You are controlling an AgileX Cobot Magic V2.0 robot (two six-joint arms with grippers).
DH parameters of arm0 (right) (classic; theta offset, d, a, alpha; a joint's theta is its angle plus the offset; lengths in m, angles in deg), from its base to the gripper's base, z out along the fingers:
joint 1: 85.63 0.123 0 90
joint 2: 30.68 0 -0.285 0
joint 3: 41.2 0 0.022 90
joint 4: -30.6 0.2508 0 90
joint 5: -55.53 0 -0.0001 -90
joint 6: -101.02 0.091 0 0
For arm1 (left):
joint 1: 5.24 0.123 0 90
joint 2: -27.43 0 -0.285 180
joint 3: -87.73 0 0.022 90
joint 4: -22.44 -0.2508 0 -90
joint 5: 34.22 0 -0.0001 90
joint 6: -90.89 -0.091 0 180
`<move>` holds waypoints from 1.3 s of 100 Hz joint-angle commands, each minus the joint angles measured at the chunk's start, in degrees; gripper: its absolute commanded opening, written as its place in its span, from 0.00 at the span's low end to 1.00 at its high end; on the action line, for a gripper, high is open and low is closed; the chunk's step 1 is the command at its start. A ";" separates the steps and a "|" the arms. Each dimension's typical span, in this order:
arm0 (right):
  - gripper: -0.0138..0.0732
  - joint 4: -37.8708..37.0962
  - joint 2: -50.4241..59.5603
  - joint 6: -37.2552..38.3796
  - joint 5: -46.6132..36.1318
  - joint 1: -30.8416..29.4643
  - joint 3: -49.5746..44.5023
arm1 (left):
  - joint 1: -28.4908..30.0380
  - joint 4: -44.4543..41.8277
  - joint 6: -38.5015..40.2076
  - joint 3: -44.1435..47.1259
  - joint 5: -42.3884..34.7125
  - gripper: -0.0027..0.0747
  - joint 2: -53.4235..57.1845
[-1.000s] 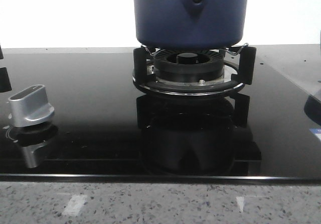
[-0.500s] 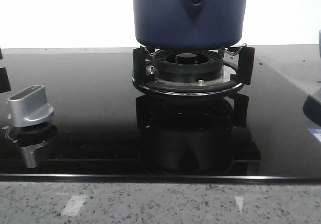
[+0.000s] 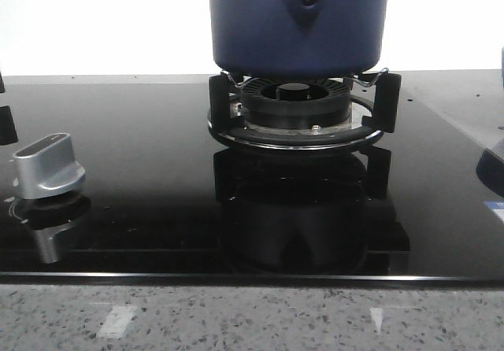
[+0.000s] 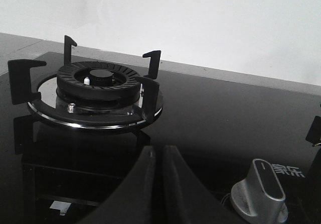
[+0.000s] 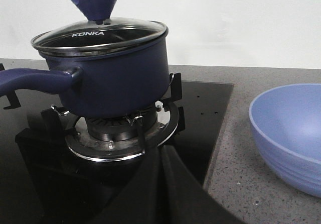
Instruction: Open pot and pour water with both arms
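Two end effectors are mine, and both show their fingers pressed together with nothing between them. Farthest left in the front view, a silver control knob (image 3: 49,174) stands on the glossy black cooktop (image 3: 142,146), its reflection just beneath it. My left end effector (image 4: 156,158) hangs above that same glass surface, closed and empty, with the knob (image 4: 262,194) near it on one side and a bare burner (image 4: 98,86) with four black pan supports beyond it; nothing stands on that burner.

Moving toward the middle of the front view, the pot (image 3: 298,20) sits on the pan supports of a second burner (image 3: 295,107), its dark navy body filling the upper centre and its teardrop handle mount with the round hole facing the camera. From my right wrist camera the pot (image 5: 113,71) appears whole: a glass lid (image 5: 100,33) with a metal rim closes it, a blue cone-shaped lid knob (image 5: 95,5) stands on top, and the long blue handle (image 5: 30,78) juts out sideways. My right end effector (image 5: 159,169) is shut, holding nothing, low in front of that burner and apart from the pot.

Farthest right, on the speckled grey counter (image 5: 241,184) just beside the cooktop edge, rests a lighter blue bowl (image 5: 288,133), well apart from the pot.
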 commanded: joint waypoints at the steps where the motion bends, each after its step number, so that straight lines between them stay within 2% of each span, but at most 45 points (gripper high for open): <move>1: 0.10 1.86 -0.35 -0.59 -1.90 0.02 1.53 | 0.03 0.66 0.51 1.85 -4.21 0.01 1.66; 39: 0.10 1.86 -0.35 -0.59 -2.10 0.02 1.53 | 0.03 0.66 0.51 1.85 -4.21 0.01 1.66; 55: 0.10 0.16 -0.35 0.93 -10.48 0.02 1.53 | 0.03 0.66 0.51 1.85 -4.21 0.01 1.66; 60: 0.10 -5.98 -0.35 6.39 -13.49 0.02 1.53 | 0.03 0.66 0.51 1.85 -4.21 0.01 1.66; 65: 0.10 -15.84 -0.45 16.95 -16.20 -0.09 1.53 | 0.03 0.66 0.51 1.85 -4.21 0.01 1.66; 66: 0.10 -21.03 -0.45 20.16 -16.87 -0.09 1.53 | 0.03 0.66 0.51 1.85 -4.21 0.01 1.66; 67: 0.10 -21.03 -0.45 20.16 -17.19 -0.09 1.53 | 0.03 0.66 0.51 1.85 -4.21 0.01 1.66; 71: 0.10 -34.73 -0.45 32.67 -19.08 -0.09 1.38 | 0.03 0.66 0.51 1.85 -4.21 0.01 1.66; 72: 0.10 -34.73 -0.45 34.53 -19.36 -0.09 1.26 | 0.03 0.66 0.51 1.85 -4.21 0.01 1.66; 73: 0.10 -40.92 -0.45 38.29 -19.96 -0.09 1.15 | 0.03 0.66 0.51 1.85 -4.21 0.01 1.66; 74: 0.10 -40.92 -0.45 38.29 -20.25 -0.09 1.16 | 0.03 0.66 0.51 1.85 -4.21 0.01 1.66; 75: 0.10 -44.90 -0.45 43.78 -20.88 -0.09 0.93 | 0.03 0.66 0.51 1.85 -4.21 0.01 1.66; 80: 0.10 -58.44 -0.45 54.87 -23.40 -0.09 -0.01 | 0.03 0.66 0.51 1.85 -4.21 0.01 1.66; 87: 0.10 -67.65 -0.32 63.27 -28.28 -0.09 -2.64 | 0.03 0.66 0.51 1.85 -4.21 0.01 1.66; 97: 0.10 -68.43 0.43 64.05 -32.78 -0.09 -7.38 | 0.03 0.66 0.51 1.85 -4.21 0.01 1.66; 123: 0.10 -68.43 11.62 64.45 -31.75 1.17 -17.56 | 0.03 0.66 0.51 1.85 -4.21 0.01 1.66; 130: 0.10 -68.43 15.04 64.45 -25.94 1.17 -17.45 | 0.03 0.66 0.51 1.85 -4.21 0.01 1.66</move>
